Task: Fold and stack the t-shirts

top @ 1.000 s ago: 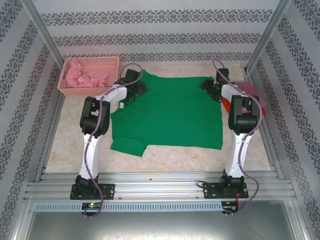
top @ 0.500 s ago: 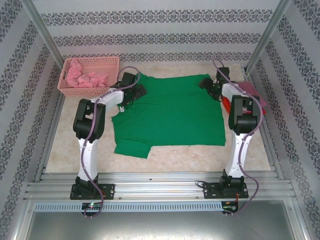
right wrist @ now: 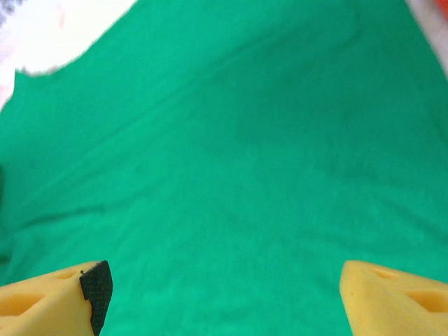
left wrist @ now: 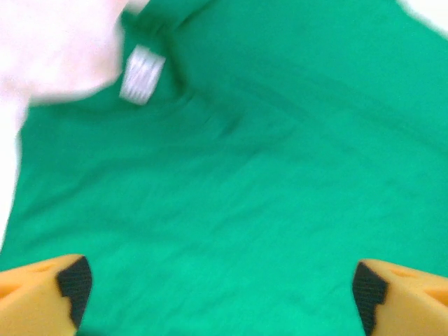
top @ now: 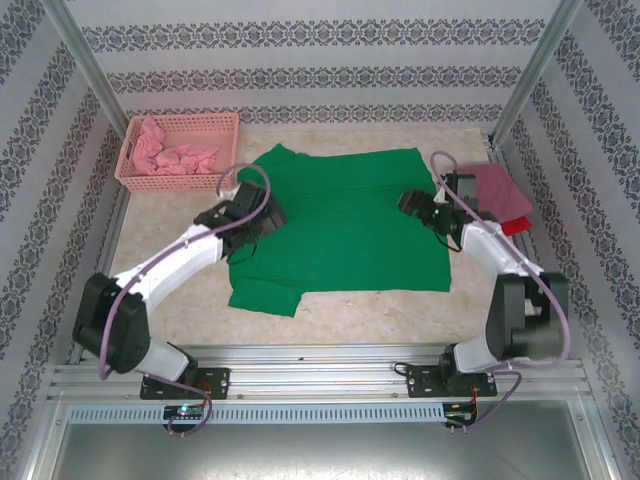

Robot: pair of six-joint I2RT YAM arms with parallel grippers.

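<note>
A bright green t-shirt (top: 340,225) lies spread flat on the middle of the table, collar to the far left, one sleeve at the near left. My left gripper (top: 262,214) hovers over its left edge, jaws wide open with green cloth (left wrist: 231,182) and the white neck label (left wrist: 141,75) below them. Over the shirt's right side my right gripper (top: 414,204) is also open above bare green cloth (right wrist: 231,154). A folded mauve-pink t-shirt (top: 497,187) tops a red one (top: 516,226) at the right edge. Light pink t-shirts (top: 168,157) fill the basket.
The pink lattice basket (top: 180,122) stands at the far left corner. Metal frame posts rise at both far corners. Bare marble table (top: 350,310) runs along the near side, in front of the shirt.
Both arms have drawn back from the shirt's far corners toward the near side and risen above it. The green shirt stays spread out, let go.
</note>
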